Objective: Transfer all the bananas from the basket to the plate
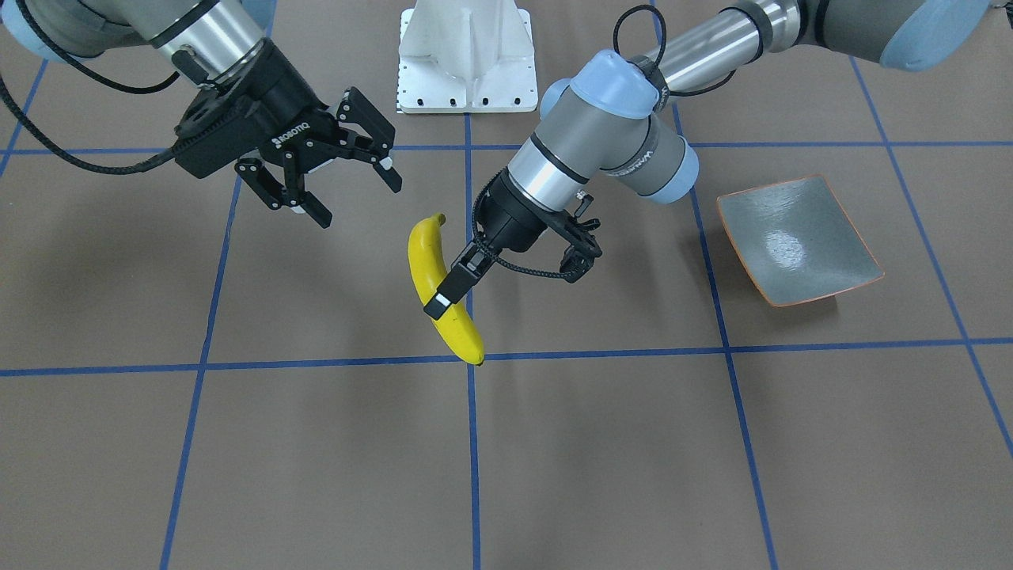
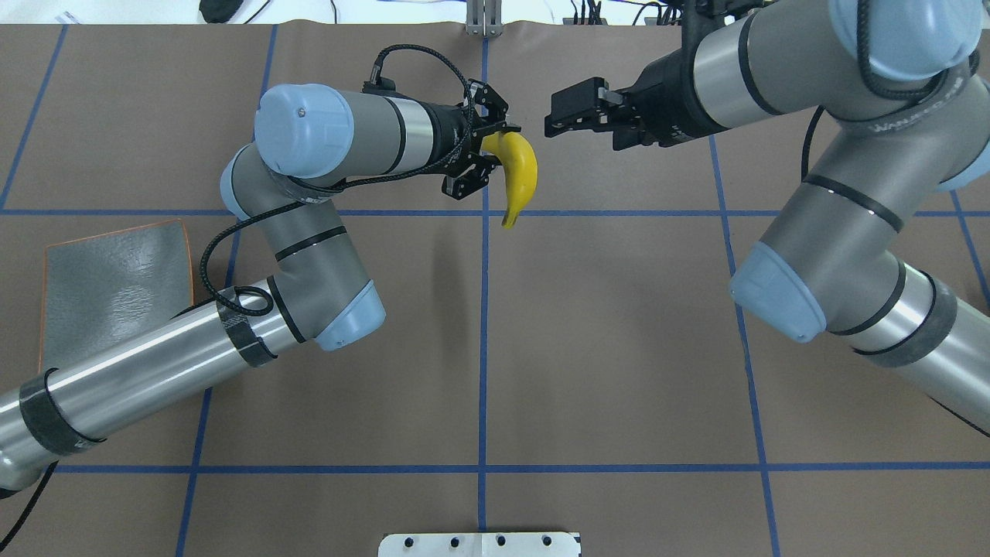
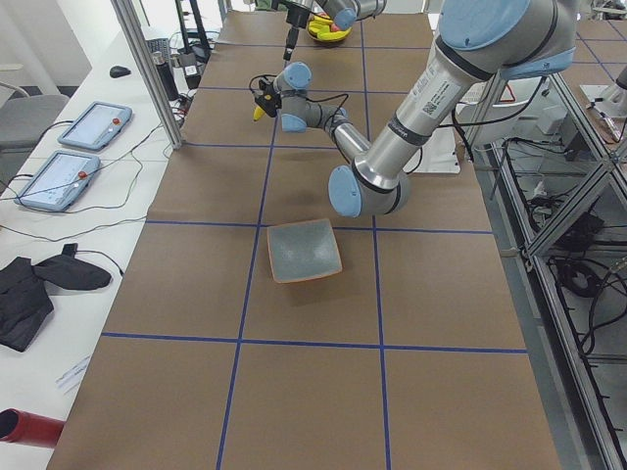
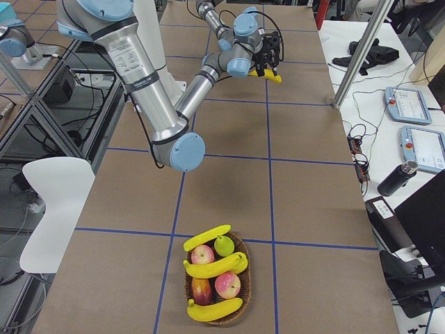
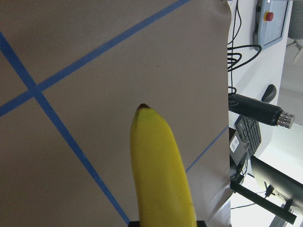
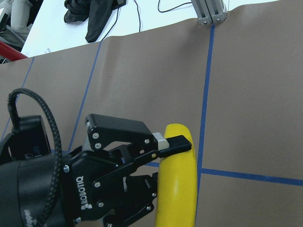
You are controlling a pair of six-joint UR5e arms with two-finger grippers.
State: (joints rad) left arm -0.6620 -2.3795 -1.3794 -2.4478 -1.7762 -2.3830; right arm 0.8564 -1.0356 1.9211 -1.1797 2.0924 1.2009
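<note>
Left arm outstretched, left hand clasping banana

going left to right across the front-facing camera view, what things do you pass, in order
right gripper → banana → plate
</note>
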